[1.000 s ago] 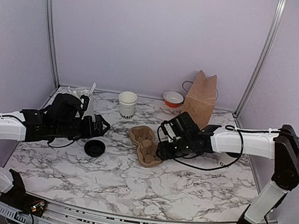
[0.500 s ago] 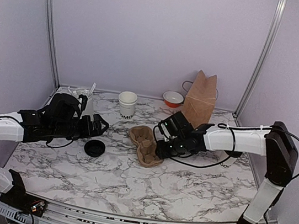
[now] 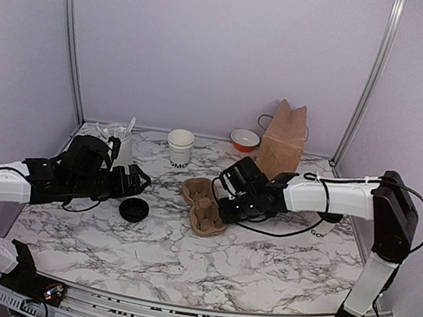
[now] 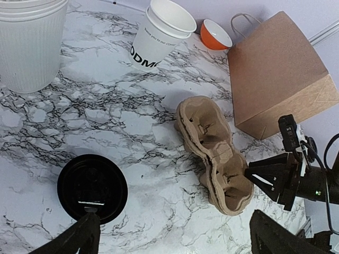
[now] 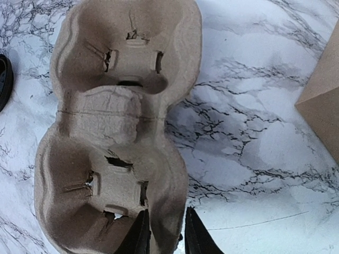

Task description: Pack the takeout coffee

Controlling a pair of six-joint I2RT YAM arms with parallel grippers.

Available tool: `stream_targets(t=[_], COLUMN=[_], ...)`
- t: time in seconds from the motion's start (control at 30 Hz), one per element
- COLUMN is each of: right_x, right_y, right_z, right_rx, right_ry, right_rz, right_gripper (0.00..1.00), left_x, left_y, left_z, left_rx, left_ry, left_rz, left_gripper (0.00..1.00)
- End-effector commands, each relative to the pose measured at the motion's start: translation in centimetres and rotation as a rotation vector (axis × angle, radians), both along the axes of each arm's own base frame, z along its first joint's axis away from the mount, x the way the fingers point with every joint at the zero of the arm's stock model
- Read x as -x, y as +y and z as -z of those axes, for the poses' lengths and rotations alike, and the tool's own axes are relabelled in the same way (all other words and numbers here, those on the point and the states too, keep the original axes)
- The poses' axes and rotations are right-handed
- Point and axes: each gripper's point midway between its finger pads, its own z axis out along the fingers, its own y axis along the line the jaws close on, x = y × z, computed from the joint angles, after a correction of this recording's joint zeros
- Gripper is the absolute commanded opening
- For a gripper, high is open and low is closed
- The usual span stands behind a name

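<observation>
the coffee (image 3: 320,229) is seen only in part: a strip of white cup wall with dark lettering, upright on the bench at the right, mostly hidden behind the right arm.

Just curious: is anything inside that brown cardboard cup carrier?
No: both wells of the pulp cup carrier are empty. The right gripper is at its rim, not yet gripping it. What lies beneath it is hidden.

Top view looks down over the whole bench (image 3: 182,257); both wrist views, closer, share the cup tray (image 5: 114,114).
</observation>
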Motion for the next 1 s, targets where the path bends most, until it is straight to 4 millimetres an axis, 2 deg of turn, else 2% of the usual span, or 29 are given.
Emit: stream_targets(t=[0.0, 0.27, 0.5, 0.7, 0.87, 0.97], right_x=[-0.7, -1.0, -1.6, -2.9, -3.4, -3.3], right_y=[0.9, 1.8, 3.6, 3.4, 5.0, 5.8], right_z=[-1.4, -2.9, -3.4, -2.8, -3.3, -3.2], right_rx=[-0.022, -0.054, -0.026, 0.014, -0.014, -0.017], right_ry=[-0.022, -0.041, -0.069, -0.09, -0.09, -0.089], right_rz=[0.012, -0.006, -0.044, -0.019, -0.059, -0.077], right_gripper=[0.2, 0.18, 0.43, 0.42, 0.44, 0.49], left_x=[0.0, 0.1, 0.0, 0.2, 0.4, 0.4], left_y=[0.7, 0.8, 0.8, 0.9, 1.1, 1.1], left_z=[-0.2, -0.1, -0.2, -0.3, -0.3, -0.4], left_rx=[-0.001, -0.003, 0.0, 0.001, -0.003, 0.0], left_ry=[-0.009, -0.008, -0.009, -0.008, -0.004, -0.005], left_rz=[-0.022, -0.021, -0.02, -0.016, -0.016, -0.017], left_gripper=[0.99, 0.99, 0.99, 0.99, 0.99, 0.99])
